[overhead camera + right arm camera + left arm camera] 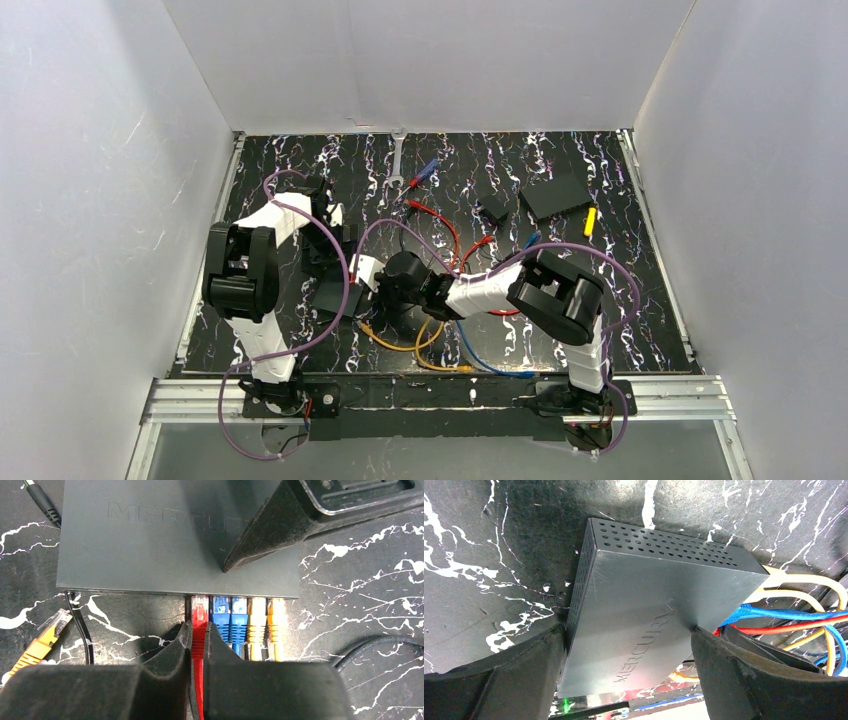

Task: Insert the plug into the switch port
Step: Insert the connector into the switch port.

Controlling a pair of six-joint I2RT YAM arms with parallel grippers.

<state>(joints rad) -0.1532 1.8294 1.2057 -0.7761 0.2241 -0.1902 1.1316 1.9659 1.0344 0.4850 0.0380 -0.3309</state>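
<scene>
The network switch (649, 595), a flat black box w/ "MERCURY" pressed into its lid, lies on the marbled surface (360, 580) between the fingers (499, 680) of the left pincer (629, 630). This pincer is spread wide across the box, w/ one finger at the rear edge and the other touching the lid near the port edge. I judge that it clamps the box so it cannot slide back when a plug pushes against it. The right pincer (199, 630) is pressed almost together and pinches the red plug (200, 605) by its boot, just behind the clear head. A grip so near the tip probably keeps the plug stiff and straight for the push. The port row is directly ahead of this pincer's tips. The clear head is at the mouth of a port, approx. in line w/ it. Whether it has clicked in I cannot tell, but more of it shows than of its neighbours. Just beside the tips on one side, two blue plugs (229, 612) and two yellow plugs (265, 615) sit in their ports. On the other side, well apart, an orange plug (45, 640) lies loose.
</scene>
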